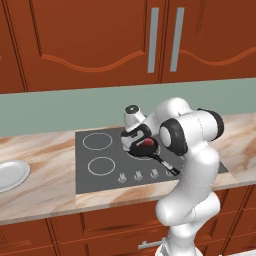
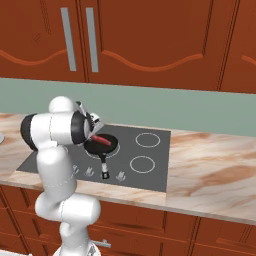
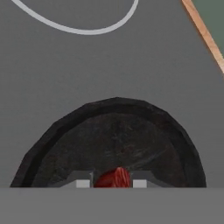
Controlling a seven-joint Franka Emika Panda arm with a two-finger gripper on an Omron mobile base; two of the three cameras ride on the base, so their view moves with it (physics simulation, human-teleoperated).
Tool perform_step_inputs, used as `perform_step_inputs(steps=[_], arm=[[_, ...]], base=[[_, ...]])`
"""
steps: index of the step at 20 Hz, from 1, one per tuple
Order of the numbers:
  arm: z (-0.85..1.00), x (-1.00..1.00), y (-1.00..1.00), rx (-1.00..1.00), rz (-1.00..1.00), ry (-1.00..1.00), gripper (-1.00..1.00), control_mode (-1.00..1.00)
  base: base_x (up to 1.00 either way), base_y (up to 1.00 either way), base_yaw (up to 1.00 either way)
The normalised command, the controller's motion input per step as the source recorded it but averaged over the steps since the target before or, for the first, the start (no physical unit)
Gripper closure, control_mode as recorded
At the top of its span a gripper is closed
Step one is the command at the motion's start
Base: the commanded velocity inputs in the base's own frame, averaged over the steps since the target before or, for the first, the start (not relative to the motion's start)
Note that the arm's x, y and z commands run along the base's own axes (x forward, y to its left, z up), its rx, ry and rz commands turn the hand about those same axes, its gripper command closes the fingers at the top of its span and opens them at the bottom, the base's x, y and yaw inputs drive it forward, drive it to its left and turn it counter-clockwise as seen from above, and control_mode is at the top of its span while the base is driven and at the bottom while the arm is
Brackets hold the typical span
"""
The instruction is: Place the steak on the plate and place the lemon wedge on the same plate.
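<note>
We note, from the left: the plate [image 1: 11,174] sits at the far left of the counter [image 1: 45,192], near its front edge, well apart from the cooktop [image 1: 107,175]. No food is on it.

On the cooktop, a black pan [image 1: 141,149] rests over the middle burner ring, its handle [image 1: 167,165] pointing toward the front edge and the knobs. The steak [image 1: 148,143] lies inside the pan.

The gripper [image 3: 112,180] is lowered into the pan. In the hand view its two fingers [image 3: 82,181] stand narrowly apart with the red meat directly between them, touching both. We read the jaws as nearly closed, pinching the steak. We cannot tell whether the meat is off the pan floor.
</note>
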Motion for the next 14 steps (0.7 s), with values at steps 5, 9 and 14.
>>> perform_step_inputs(steps=[5, 9, 14], arm=[[0.23, -0.22, 0.02, 0.0, 0.0, -0.01, 1.0, -1.0], [0.21, -0.28, 0.15, 0.0, 0.0, 0.0, 1.0, -1.0], [0.26, -0.26, 0.19, 0.0, 0.0, -0.04, 1.0, -1.0]], base=[[0.0, 0.0, 0.0], [0.0, 0.0, 0.0], [0.0, 0.0, 0.0]])
